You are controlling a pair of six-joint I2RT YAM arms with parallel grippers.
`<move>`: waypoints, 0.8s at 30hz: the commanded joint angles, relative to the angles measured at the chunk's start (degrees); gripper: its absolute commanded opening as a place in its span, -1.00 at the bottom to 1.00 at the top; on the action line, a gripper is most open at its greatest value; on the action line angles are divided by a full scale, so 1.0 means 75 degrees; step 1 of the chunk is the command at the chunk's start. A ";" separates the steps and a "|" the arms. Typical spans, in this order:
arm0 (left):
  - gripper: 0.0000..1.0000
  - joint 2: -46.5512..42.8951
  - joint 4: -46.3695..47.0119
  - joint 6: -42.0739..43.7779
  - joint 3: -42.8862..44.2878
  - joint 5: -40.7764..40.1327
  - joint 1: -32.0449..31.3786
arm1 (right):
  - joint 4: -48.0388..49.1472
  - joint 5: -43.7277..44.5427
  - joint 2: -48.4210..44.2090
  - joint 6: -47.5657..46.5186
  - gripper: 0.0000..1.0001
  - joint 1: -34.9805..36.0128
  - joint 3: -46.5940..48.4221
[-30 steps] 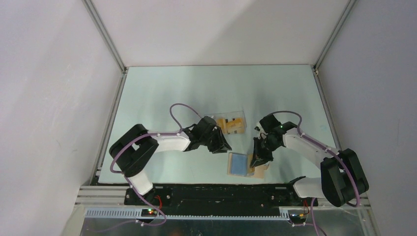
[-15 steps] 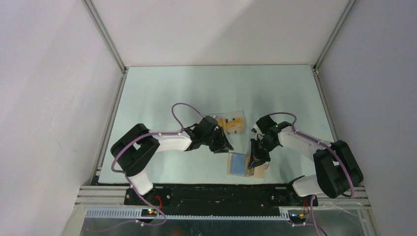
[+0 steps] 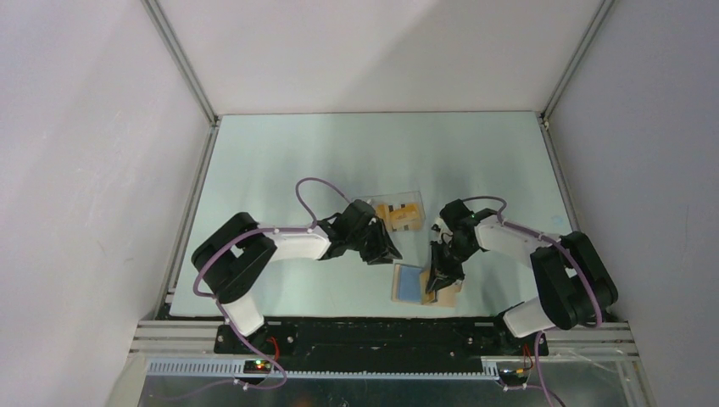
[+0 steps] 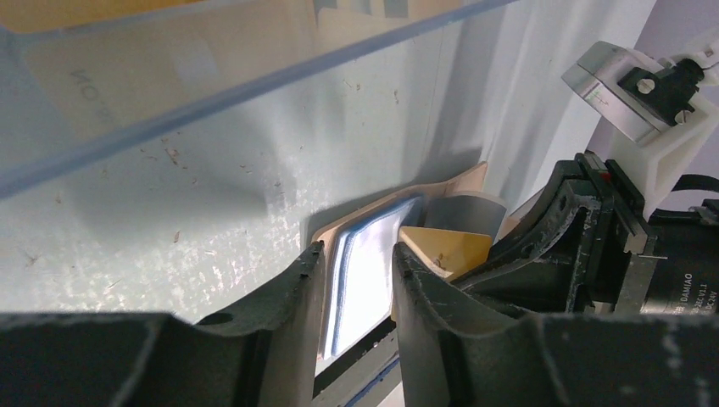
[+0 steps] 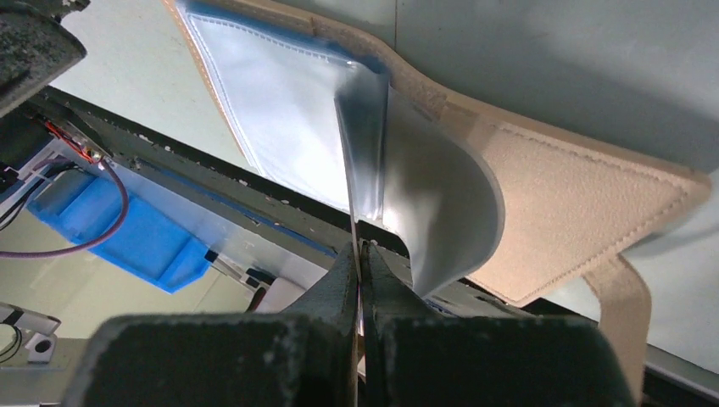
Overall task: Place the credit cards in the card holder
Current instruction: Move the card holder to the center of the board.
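Observation:
The card holder (image 3: 409, 284) lies open near the table's front edge, tan outside (image 5: 576, 203) with a light blue panel (image 4: 365, 271). My right gripper (image 3: 439, 275) hangs over its right half, shut on an orange-yellow credit card (image 4: 449, 250). In the right wrist view that gripper (image 5: 359, 246) holds the card edge-on, its far end against the holder's pale inner flap (image 5: 441, 195). More credit cards (image 3: 400, 214) lie in a clear tray. My left gripper (image 3: 386, 252) sits between tray and holder, its jaws (image 4: 357, 250) open with nothing between them.
The clear plastic tray (image 3: 415, 199) stands just behind the left gripper, and its wall (image 4: 254, 76) fills the top of the left wrist view. The black base rail (image 3: 381, 332) runs along the table's near edge, close to the holder.
The right arm has swung its elbow leftward, and its gripper has come down slightly over the holder with the card. The left arm has hardly moved.

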 commanded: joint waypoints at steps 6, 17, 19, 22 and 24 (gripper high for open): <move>-0.21 -0.0047 -0.0042 0.0038 -0.0042 0.0011 0.0068 | -0.0696 0.0528 -0.0501 -0.0058 -1.00 -0.0131 0.0226; -0.20 -0.0053 -0.0042 0.0074 -0.0012 0.0046 0.0072 | -0.0408 0.0073 -0.0253 -0.0211 -1.00 0.0016 0.0223; -0.20 -0.0042 -0.0042 0.0061 -0.0018 0.0046 0.0077 | -0.0299 -0.0138 -0.0190 -0.0246 -1.00 0.0016 0.0226; -0.19 -0.0021 -0.0042 0.0028 -0.0012 0.0050 0.0085 | -0.0166 -0.0322 -0.0127 -0.0294 -1.00 0.0018 0.0227; -0.19 -0.0025 -0.0042 0.0027 0.0001 0.0044 0.0072 | -0.0136 -0.0451 -0.0068 -0.0352 -1.00 0.0003 0.0249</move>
